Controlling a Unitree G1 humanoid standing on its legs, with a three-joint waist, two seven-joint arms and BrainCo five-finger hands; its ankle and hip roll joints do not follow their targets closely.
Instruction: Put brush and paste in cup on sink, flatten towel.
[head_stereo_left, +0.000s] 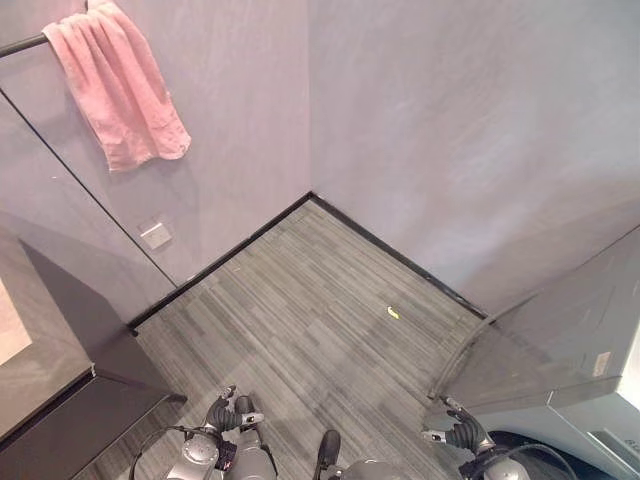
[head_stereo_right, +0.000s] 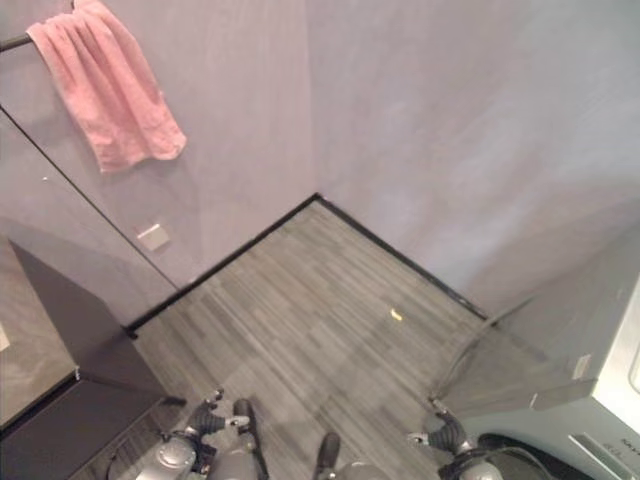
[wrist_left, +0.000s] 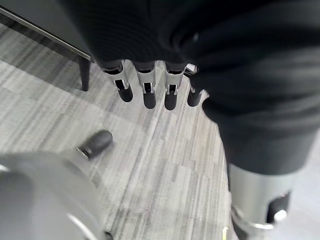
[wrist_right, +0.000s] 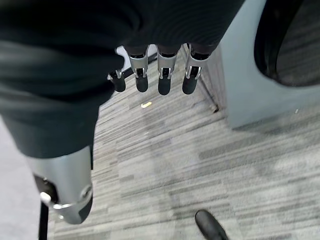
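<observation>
Hanging bunched on its rail, pink towel (head_stereo_left: 118, 82) well apart from both robot hands (left robot hand (wrist_left: 145, 85), right robot hand (wrist_right: 160, 75), fingers straight, empty)

- I see a pink towel (head_stereo_left: 120, 85) on a dark rail (head_stereo_left: 22, 45).
- Grey striped floor (head_stereo_left: 300, 300) with one small yellow scrap (head_stereo_left: 393, 313).
- Lilac-grey walls (head_stereo_left: 460, 120).

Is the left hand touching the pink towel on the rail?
Apart. The left eye view shows the towel high on the wall rail, and the left hand low over the floor, with open fingers.
</observation>
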